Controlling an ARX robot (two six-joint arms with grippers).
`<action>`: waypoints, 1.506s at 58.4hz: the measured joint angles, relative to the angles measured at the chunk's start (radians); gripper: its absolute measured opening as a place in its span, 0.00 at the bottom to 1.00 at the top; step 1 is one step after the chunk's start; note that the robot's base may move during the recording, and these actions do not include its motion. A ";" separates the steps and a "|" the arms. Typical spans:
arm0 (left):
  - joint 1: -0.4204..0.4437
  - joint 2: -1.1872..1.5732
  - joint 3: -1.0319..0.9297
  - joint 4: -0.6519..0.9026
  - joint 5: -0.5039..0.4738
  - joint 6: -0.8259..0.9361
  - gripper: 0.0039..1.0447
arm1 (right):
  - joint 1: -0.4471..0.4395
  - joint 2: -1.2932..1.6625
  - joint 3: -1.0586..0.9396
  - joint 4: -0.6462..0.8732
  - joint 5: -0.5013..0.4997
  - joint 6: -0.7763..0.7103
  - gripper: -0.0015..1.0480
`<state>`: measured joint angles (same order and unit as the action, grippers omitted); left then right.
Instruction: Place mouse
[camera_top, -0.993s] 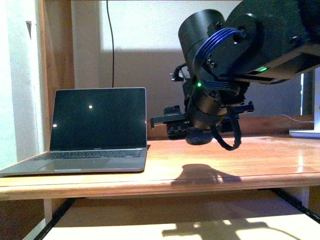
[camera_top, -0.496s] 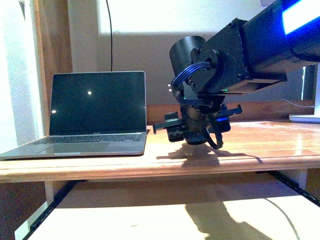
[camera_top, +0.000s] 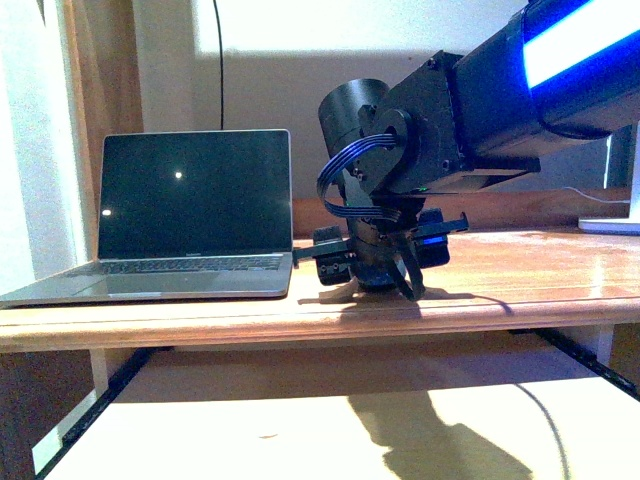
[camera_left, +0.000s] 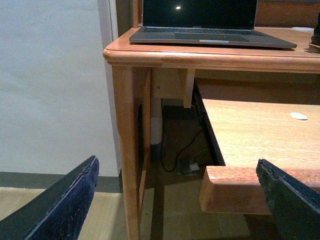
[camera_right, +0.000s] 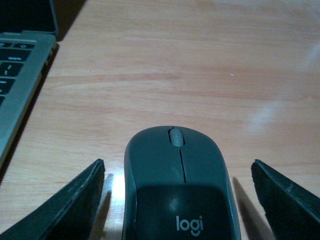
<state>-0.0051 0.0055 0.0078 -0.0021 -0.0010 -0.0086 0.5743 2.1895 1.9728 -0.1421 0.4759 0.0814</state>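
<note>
Far left: left gripper (camera_left: 176, 161) hangs low beside the desk leg, jaws spread wide, nothing between them. It has no part in this step, as I read it. Its camera looks down at the pale wooden pull-out shelf (camera_left: 260, 130) under the desktop.

Left of centre: slim grey laptop (camera_top: 195, 215), lid up and screen dark, stands on the warm-toned wooden desk (camera_top: 520, 290).

Centre: right gripper (camera_top: 372, 275) is down at the desktop, just right of the laptop. From the front its body hides what lies beneath it. Its wrist camera shows the small dark grey domed plastic mouse (camera_right: 179, 185), with scroll wheel and "logi" mark, lying flat on the wood near the laptop's edge.

Its black fingers (camera_right: 75, 205) stand apart on either side of the mouse. Bare wood and shadow show in both gaps, so I see no contact and no grip.

Progress: I judge the placing essentially done. The mouse rests on the desk and looks released. Left to do: lift the right arm straight up and clear without brushing the mouse.
</note>
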 joint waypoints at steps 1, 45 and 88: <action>0.000 0.000 0.000 0.000 0.000 0.000 0.93 | -0.003 -0.010 -0.016 0.017 -0.008 0.003 0.90; 0.000 0.000 0.000 0.000 0.000 0.000 0.93 | -0.439 -0.909 -1.220 0.590 -0.971 0.056 0.93; 0.000 0.000 0.000 0.000 0.001 0.000 0.93 | -0.927 -0.968 -1.410 -0.383 -1.693 -0.933 0.93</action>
<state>-0.0051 0.0055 0.0078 -0.0021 -0.0002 -0.0086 -0.3531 1.2213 0.5625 -0.5255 -1.2175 -0.8516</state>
